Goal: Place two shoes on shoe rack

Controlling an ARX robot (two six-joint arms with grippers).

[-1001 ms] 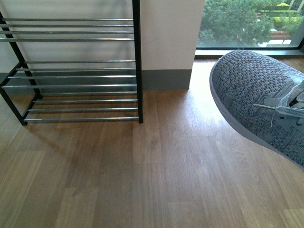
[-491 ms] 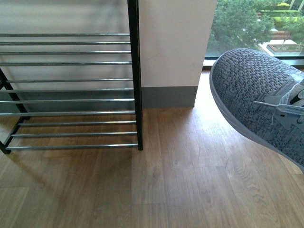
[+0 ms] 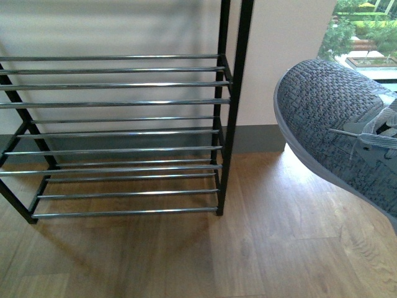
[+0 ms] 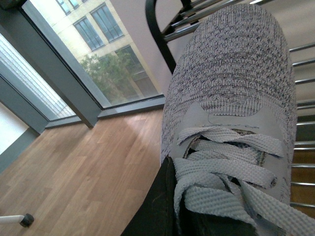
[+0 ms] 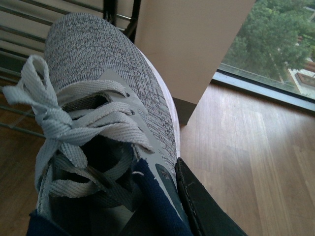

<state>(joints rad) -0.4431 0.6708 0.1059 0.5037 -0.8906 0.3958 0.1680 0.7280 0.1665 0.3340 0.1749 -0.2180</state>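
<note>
Right wrist view has the right gripper (image 5: 177, 196) pinched on the collar of a shoe (image 5: 98, 64), with one black finger outside the collar and the shoe hanging clear of the floor (image 3: 279, 248). The left gripper (image 4: 162, 211) likewise clamps the other shoe (image 4: 231, 64), its toe pointing at the shoe rack (image 3: 118, 102). From the front, the shoe hangs in the air to the right of the rack's near post (image 3: 239, 81). The likely trouble is that a soft collar grip lets either shoe swivel or slip. A toe may also catch the post, or a sole may tip between the thin bars (image 3: 124, 212).
</note>
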